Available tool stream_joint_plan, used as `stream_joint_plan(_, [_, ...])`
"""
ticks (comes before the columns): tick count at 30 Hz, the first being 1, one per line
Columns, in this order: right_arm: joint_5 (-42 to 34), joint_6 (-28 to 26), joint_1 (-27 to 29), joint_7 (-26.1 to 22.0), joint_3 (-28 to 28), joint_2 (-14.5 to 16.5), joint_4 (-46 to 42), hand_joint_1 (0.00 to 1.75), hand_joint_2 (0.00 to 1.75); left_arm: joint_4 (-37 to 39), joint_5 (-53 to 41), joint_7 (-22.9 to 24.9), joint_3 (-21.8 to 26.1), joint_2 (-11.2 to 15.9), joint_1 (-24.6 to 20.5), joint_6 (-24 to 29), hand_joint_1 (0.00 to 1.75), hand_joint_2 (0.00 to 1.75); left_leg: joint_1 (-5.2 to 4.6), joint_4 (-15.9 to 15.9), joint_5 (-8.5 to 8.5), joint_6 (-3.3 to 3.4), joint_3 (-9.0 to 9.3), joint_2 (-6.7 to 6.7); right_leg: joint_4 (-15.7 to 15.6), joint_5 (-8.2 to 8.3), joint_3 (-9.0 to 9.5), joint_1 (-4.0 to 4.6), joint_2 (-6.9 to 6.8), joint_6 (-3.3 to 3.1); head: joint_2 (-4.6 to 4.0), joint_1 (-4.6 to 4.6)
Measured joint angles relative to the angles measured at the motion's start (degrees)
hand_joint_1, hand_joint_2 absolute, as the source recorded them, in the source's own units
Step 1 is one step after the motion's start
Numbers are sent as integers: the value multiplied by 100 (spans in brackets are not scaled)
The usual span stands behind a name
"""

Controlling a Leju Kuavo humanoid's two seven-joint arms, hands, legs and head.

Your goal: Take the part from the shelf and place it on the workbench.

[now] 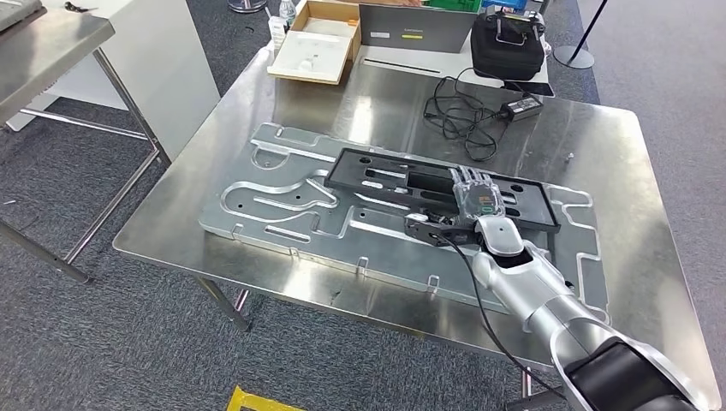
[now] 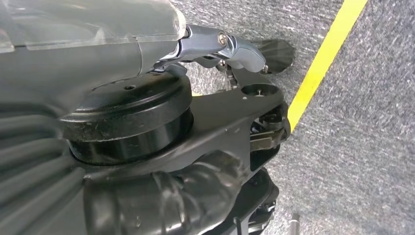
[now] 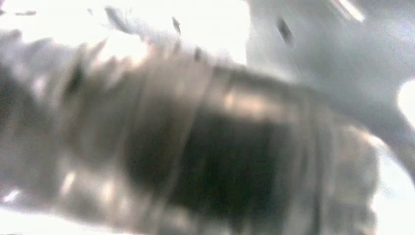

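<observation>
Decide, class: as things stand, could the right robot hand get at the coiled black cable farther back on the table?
Probably yes. The right robot hand lies on the black part, and bare table separates it from the black cable. Nothing stands between them, though the arm already looks well extended.

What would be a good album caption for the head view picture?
The right robot hand rests on a long black slotted plastic part lying on a grooved silver metal plate atop the steel workbench.
</observation>
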Motion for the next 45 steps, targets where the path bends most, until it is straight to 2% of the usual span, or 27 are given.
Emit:
stream_joint_plan(4, [9,13,150,-47,38,40,-1244,0,0,0,-3,-30,0,27,4,-108,0,0,0,0,-1,-1,0,14,7,-2,-9,0,15,0,0,0])
stream_joint_plan(7, [55,161,250,42,252,93,-2449,0,0,0,-26,-8,0,46,3,-200,0,0,0,0,-2,-5,-2,15,14,-10,-17,0,13,-5,0,0])
stream_joint_plan(10, [7,213,271,43,481,138,-3271,0,0,0,-37,16,0,66,-14,-244,0,0,0,0,-4,-10,2,14,19,-16,-17,0,11,-11,0,0])
stream_joint_plan(15, [-776,-161,398,-725,779,154,-4331,0,0,0,-61,-3,0,83,-2,-269,0,0,0,-1,-6,-16,2,12,23,-22,-16,-1,10,-17,0,-1])
stream_joint_plan(19, [-924,-220,527,-877,1128,152,-5182,0,0,0,-63,-61,0,84,-5,-272,0,0,0,-1,-8,-18,3,16,22,-24,-17,-1,14,-19,0,0])
stream_joint_plan(29, [-1026,-366,571,-880,1650,-63,-6009,0,0,0,-93,-39,-4,86,-2,-256,0,0,-1,-1,-9,-20,5,17,21,-24,-16,-1,13,-20,0,1])
stream_joint_plan(32, [-1002,-354,771,-783,1808,-116,-6159,0,0,0,-143,-36,-10,92,0,-238,0,0,-4,5,-13,-14,6,14,13,-21,-7,-7,12,-15,0,1])
stream_joint_plan(38, [-948,-481,1048,-650,2281,-200,-6380,0,0,0,-209,-19,-54,123,2,-190,0,0,-25,19,-40,11,5,13,9,-26,-3,-33,16,-2,0,-1])
stream_joint_plan(41, [-1004,-491,1057,-663,2390,-234,-6394,0,0,0,-228,5,-68,138,7,-174,0,0,-31,15,-28,45,11,11,0,-15,15,-39,13,35,0,1])
stream_joint_plan(43, [-1024,-492,1059,-680,2426,-254,-6398,0,87,0,-230,13,-73,139,7,-168,0,0,7,-48,32,85,35,17,70,-100,12,-38,3,65,0,2])
stream_joint_plan(44, [-1026,-492,1059,-684,2440,-264,-6401,0,131,0,-230,15,-77,138,5,-165,0,0,30,-83,60,106,41,19,220,-248,-34,-38,-4,76,0,3])
stream_joint_plan(45, [-1027,-491,1061,-688,2454,-278,-6403,0,175,0,-230,17,-81,138,4,-162,0,0,41,-102,82,121,38,17,484,-463,-123,-49,-12,90,0,4])
